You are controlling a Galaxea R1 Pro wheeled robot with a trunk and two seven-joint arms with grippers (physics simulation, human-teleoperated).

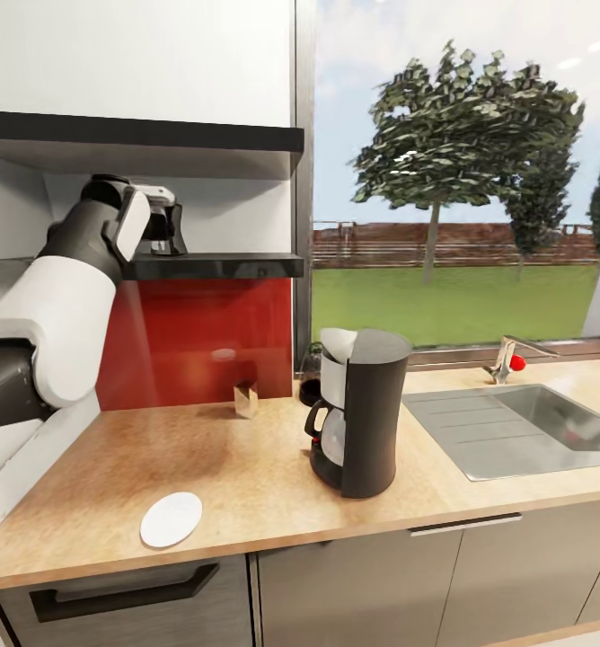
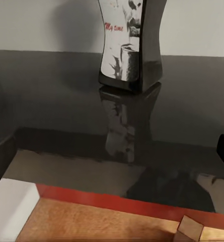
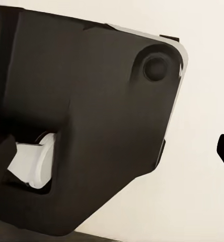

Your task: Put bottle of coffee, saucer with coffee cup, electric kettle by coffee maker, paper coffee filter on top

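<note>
The jar (image 2: 131, 45) stands upright on the black shelf (image 2: 51, 96), label facing the left pincer (image 1: 165, 225); whether that pincer is open, I cannot tell.

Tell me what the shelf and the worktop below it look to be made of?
The shelf looks like glossy black lacquer or glass: it mirrors the jar standing on it. The worktop looks like light tan wood or wood-look laminate with a matte finish: faint grain and speckles, no reflections.
</note>
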